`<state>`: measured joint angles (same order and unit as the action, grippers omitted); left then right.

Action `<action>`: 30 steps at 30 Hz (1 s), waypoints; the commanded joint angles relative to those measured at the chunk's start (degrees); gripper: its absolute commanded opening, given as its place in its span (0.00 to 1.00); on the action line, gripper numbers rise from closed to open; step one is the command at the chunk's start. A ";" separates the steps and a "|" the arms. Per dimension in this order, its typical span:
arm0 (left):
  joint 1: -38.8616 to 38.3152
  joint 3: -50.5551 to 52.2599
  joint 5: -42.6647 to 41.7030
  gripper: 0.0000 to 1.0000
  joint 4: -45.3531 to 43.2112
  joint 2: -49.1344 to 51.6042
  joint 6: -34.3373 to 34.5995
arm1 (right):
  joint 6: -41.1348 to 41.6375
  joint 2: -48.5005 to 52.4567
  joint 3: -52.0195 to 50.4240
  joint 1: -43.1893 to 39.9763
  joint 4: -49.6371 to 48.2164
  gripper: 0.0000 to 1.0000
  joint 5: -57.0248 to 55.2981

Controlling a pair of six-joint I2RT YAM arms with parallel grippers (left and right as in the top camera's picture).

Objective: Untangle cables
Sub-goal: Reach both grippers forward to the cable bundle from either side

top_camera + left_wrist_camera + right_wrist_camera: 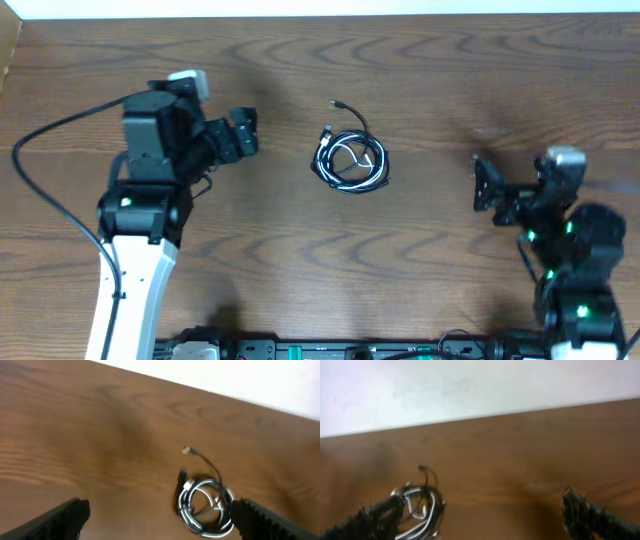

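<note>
The cables point(350, 157) lie in one small coiled bundle of black and silver-grey cords at the middle of the wooden table, with one black end and plug trailing up to the far side. The bundle also shows in the left wrist view point(204, 502) and in the right wrist view point(418, 510). My left gripper point(243, 133) is open and empty, to the left of the bundle and apart from it; its fingers frame the table in the left wrist view point(160, 517). My right gripper point(484, 183) is open and empty, to the right of the bundle, also in the right wrist view point(480, 510).
The wooden table point(420, 80) ends at a white wall or edge along the far side point(300, 8). Thick black arm wiring loops at the left point(40, 190). The arm bases stand at the front edge.
</note>
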<state>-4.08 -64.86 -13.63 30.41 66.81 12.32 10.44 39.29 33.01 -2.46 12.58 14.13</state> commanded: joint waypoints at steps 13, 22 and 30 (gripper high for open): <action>-17.16 -15.52 7.98 0.98 11.98 21.73 2.16 | -4.61 34.88 29.66 -0.11 12.76 0.99 14.80; -17.40 -15.45 3.37 0.91 10.67 28.44 4.33 | -4.50 40.59 29.64 1.07 14.03 0.89 19.17; -21.09 -15.45 3.63 0.85 6.73 35.63 6.23 | -4.50 40.72 29.55 1.07 14.51 0.83 18.80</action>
<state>-23.53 -79.24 -9.80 38.50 100.22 17.80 6.07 80.03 61.71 -1.91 26.83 32.21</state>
